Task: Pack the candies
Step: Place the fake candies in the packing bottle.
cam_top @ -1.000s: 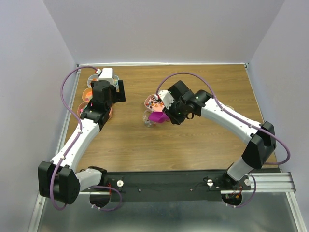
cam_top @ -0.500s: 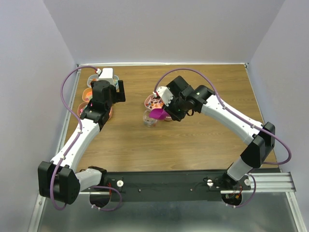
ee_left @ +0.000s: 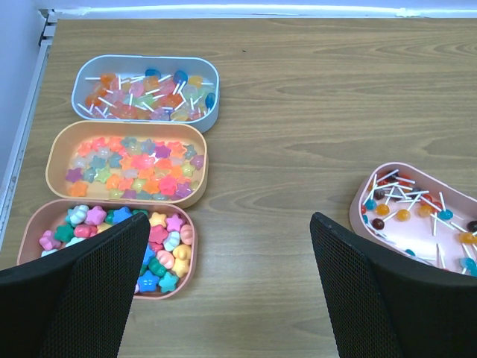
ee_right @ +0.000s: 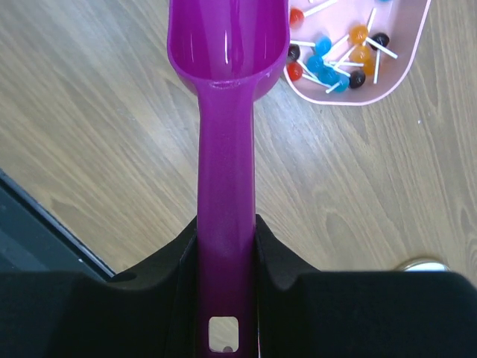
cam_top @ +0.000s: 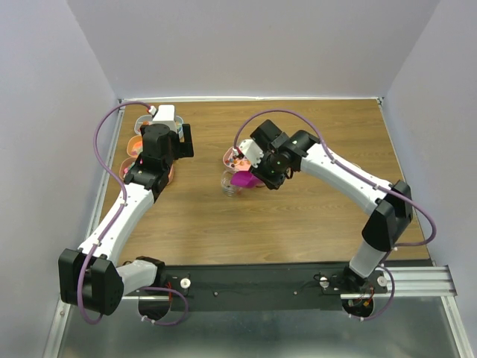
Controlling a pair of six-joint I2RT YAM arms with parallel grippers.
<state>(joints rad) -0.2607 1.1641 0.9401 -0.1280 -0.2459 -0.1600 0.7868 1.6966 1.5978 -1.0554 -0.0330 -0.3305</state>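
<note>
On the table's left edge we see the candies (ee_left: 128, 159) in three trays (ee_left: 203, 177), ahead-left of the left gripper (ee_left: 229, 224), jaws wide w/ nothing held. The right gripper (ee_right: 227, 242) clamps the magenta scoop (ee_right: 223, 67) by its handle, its bowl beside a pink tray (ee_right: 408, 68).

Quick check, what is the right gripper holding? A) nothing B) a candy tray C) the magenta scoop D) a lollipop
C: in the right wrist view, the right gripper is closed on the handle of the scoop.
</note>
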